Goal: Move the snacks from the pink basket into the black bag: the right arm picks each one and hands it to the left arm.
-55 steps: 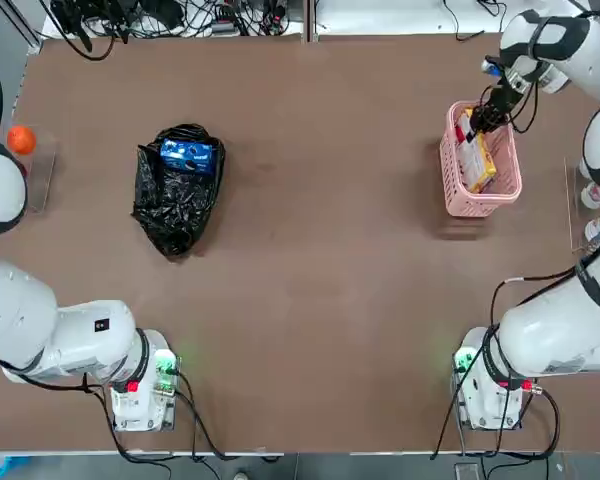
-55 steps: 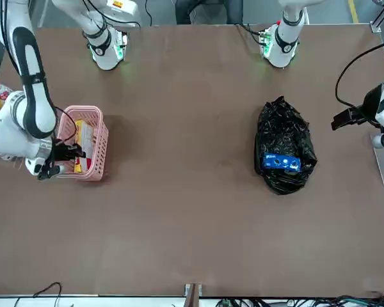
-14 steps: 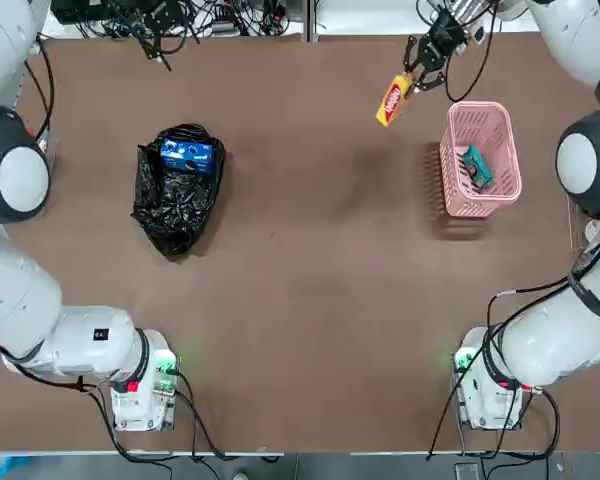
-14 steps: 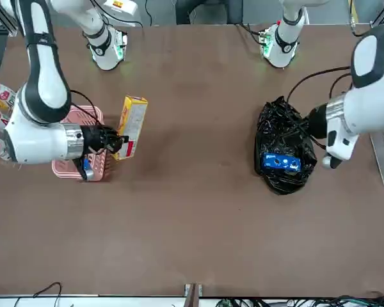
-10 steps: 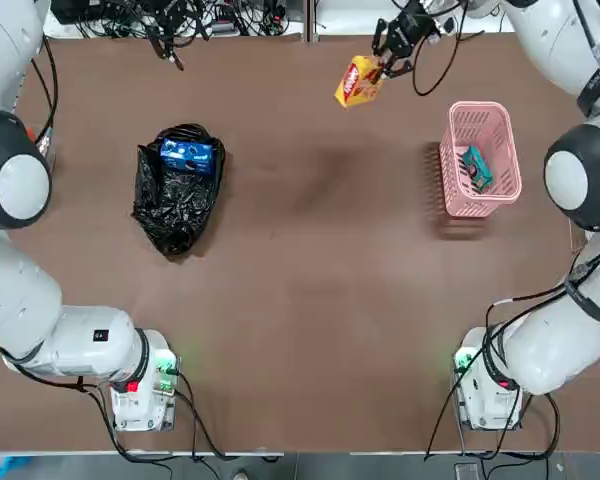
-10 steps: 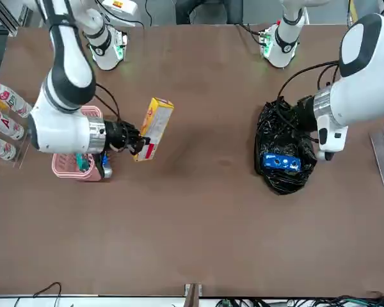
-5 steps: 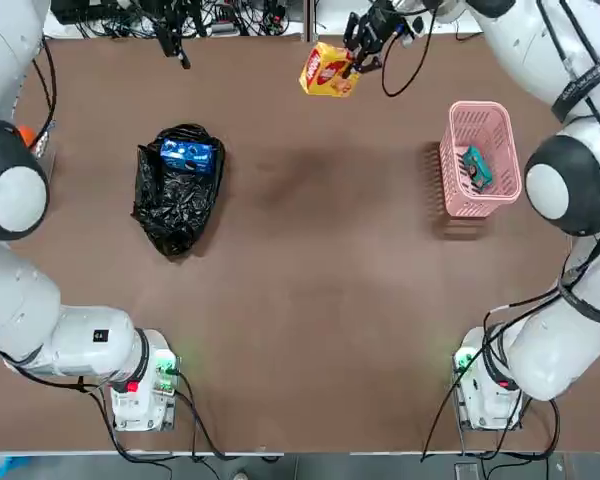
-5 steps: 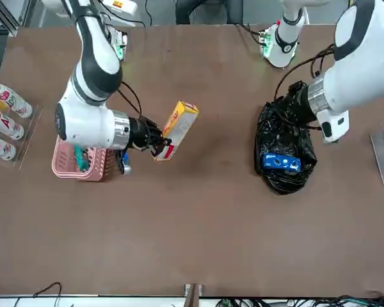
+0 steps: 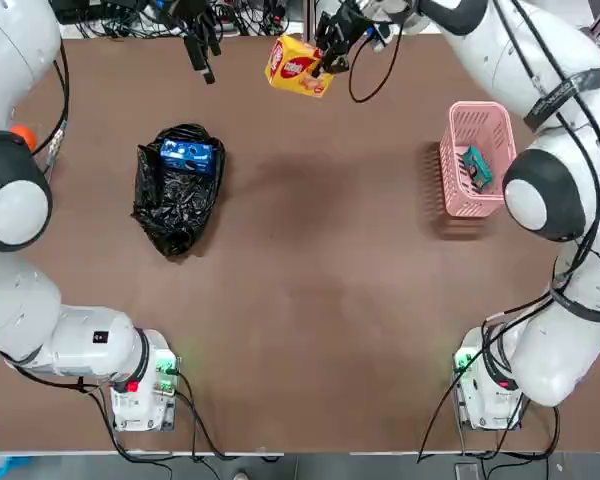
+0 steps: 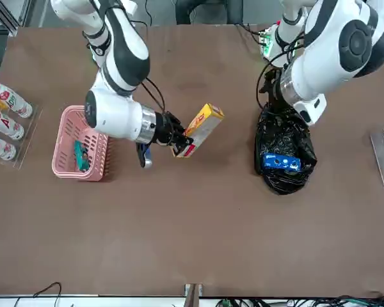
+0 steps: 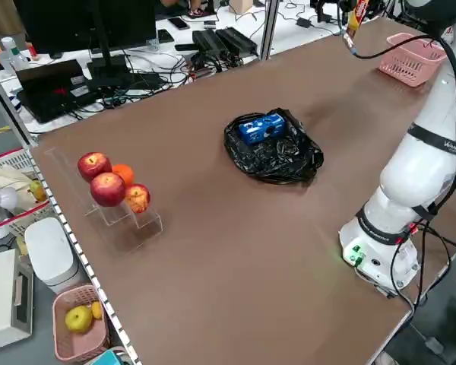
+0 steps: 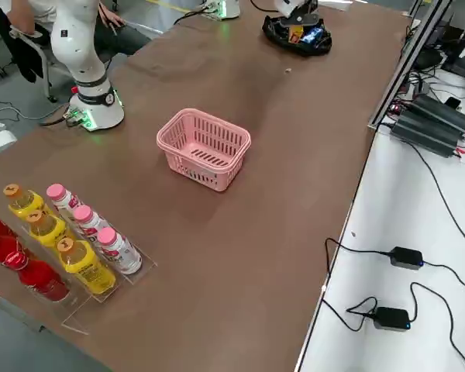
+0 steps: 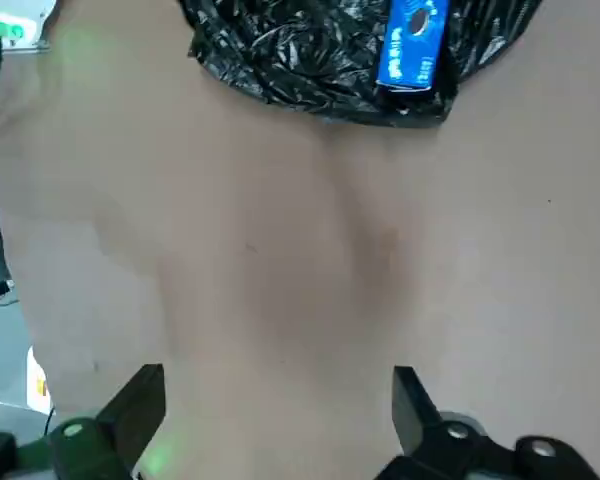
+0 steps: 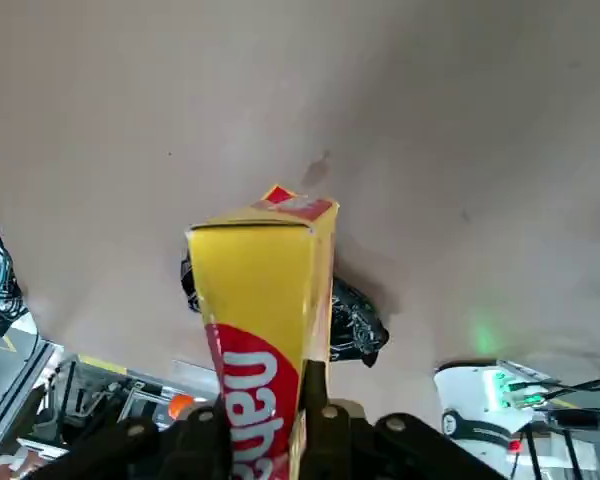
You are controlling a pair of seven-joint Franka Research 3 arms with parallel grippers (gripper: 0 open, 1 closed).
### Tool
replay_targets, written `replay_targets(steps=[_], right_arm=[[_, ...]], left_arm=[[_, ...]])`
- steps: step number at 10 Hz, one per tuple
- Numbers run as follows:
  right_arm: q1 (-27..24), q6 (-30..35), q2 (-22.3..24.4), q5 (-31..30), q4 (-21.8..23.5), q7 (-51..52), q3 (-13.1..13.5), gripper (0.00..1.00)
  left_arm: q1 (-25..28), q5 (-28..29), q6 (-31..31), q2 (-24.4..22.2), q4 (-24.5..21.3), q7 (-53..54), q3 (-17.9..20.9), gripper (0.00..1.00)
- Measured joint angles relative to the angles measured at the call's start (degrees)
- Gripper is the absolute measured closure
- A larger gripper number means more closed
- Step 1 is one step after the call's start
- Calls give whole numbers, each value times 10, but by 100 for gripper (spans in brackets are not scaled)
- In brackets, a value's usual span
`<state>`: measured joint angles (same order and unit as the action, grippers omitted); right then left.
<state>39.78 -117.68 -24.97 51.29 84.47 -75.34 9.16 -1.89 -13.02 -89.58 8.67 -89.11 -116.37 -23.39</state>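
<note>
The right gripper (image 10: 176,144) has its fingers clamped on the yellow snack (image 10: 200,130), held in the air between the pink basket (image 10: 64,167) and the black bag (image 10: 283,148). The left gripper (image 9: 199,45), fingers wide, hovers above the bag.

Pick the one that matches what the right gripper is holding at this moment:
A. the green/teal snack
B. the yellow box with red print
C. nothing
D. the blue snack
B: the right gripper is shut on the yellow box with red print, held in the air above the table, while the green/teal snack lies in the pink basket and the blue snack rests on the black bag.
</note>
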Motion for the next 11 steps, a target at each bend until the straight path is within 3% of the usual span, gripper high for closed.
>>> replay_targets(steps=[4,8,11], right_arm=[[37,-34,-12,1,-18,-64,0,73],[48,-36,-12,1,-26,-90,1,73],[48,-36,-12,1,-30,-98,1,73]], left_arm=[[-8,0,-43,0,0,-87,-35,0],[-39,6,-47,1,-13,-148,-55,0],[-33,13,-64,4,-17,-157,-55,7]])
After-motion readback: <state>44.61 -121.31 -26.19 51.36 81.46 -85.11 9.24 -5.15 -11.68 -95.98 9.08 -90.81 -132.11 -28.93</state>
